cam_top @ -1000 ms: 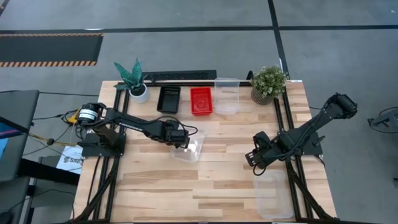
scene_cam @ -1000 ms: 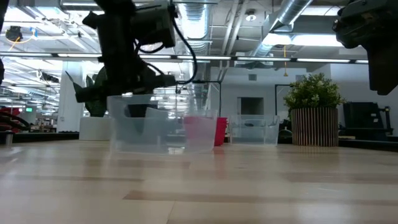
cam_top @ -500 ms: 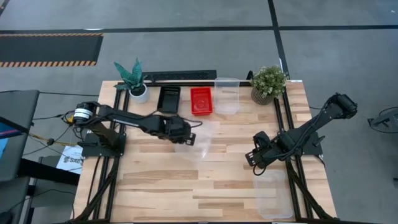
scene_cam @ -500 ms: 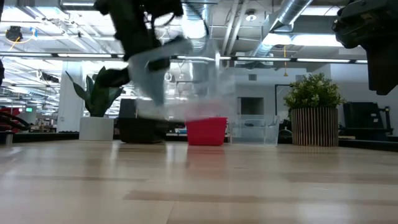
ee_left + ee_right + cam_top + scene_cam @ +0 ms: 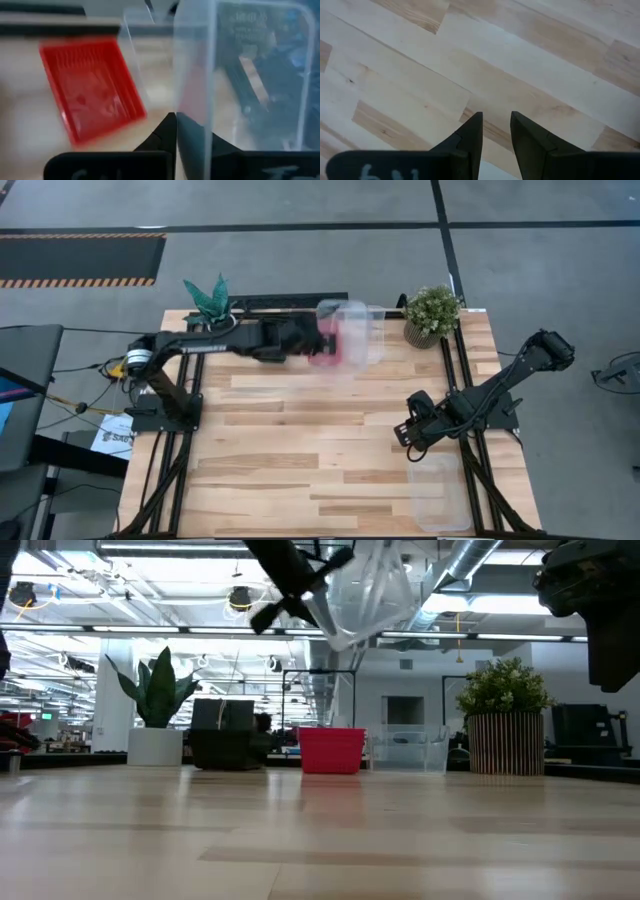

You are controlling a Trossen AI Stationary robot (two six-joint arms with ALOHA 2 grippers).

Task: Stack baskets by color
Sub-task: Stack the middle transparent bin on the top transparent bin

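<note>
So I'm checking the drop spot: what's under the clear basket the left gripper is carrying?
Below the lifted clear basket: the red basket and another clear basket beside it. Their contents stay blurred.

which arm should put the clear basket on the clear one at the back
Left. The left gripper already holds a clear basket raised beside the back clear basket; the right gripper is empty, far off.

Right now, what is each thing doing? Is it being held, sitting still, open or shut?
left gripper: shut on the clear basket's wall
carried clear basket: lifted, tilted, above the back row
red basket: sitting on the table
black basket: sitting on the table
clear basket at the near right edge: lying flat
right gripper: partly open, empty, over bare wood
</note>
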